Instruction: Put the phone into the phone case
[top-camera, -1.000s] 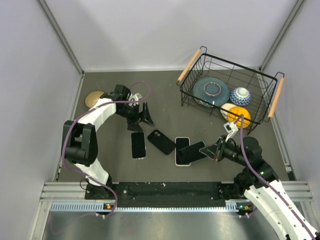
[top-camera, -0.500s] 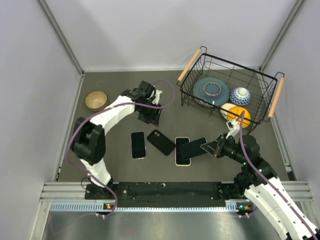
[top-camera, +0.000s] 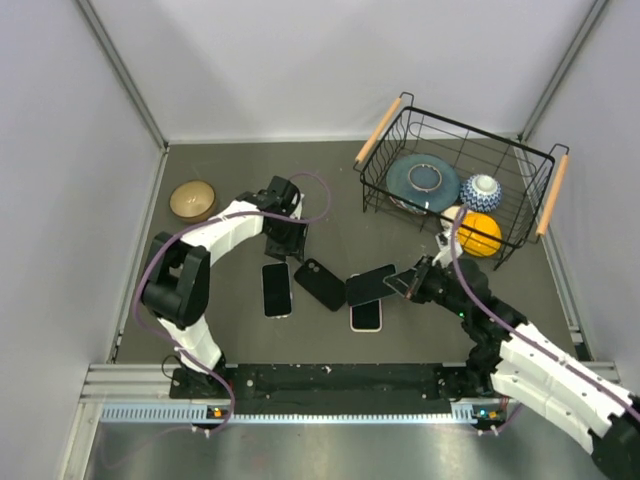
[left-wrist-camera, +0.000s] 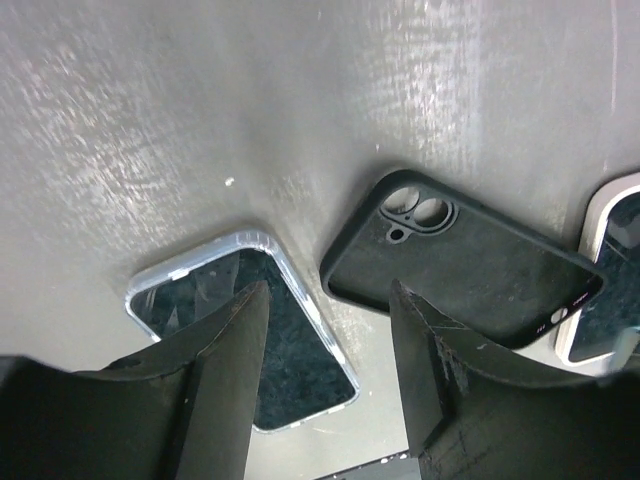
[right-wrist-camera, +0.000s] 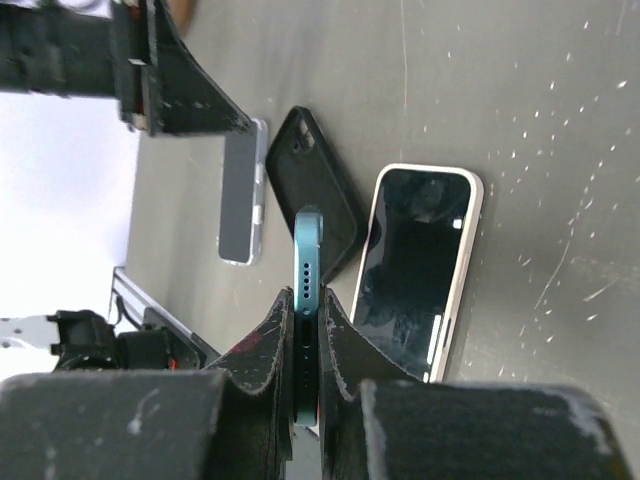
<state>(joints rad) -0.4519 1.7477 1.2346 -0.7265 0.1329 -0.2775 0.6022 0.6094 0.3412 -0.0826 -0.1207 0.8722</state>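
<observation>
Teal-edged phone (right-wrist-camera: 308, 245): clamped edge-on in the right gripper (right-wrist-camera: 308, 308), jaws closed hard on its two flat faces near one end. In the overhead view it hangs above the table (left-wrist-camera: 300, 100), just right of the black case (left-wrist-camera: 460, 265) and partly over the white-rimmed phone (right-wrist-camera: 415, 270), which lies close beside the case on that same side.

Left gripper (left-wrist-camera: 325, 320): jaws about half apart with nothing between them. It hovers just left of the case, by the far end of the clear-cased phone (left-wrist-camera: 245, 340).

Risks, my judgement only:
- Most of the held phone sticks out past the jaws. Any contact at its free end could swing it in the grip or pull it loose.
- The case lies loose and nothing pins it. Pressing one corner of the phone in would likely shove the case left into the clear-cased phone, or tip it up.
- The case lies open side up. If it gets turned over, no amount of pressing will seat the phone.
- The camera cut-out sits at one end of the case, and a phone brought in reversed will jam.
- Both arms are working right at the case, so the left fingers could strike the incoming phone.
- The white-rimmed phone could get dragged along beneath the held one.
</observation>
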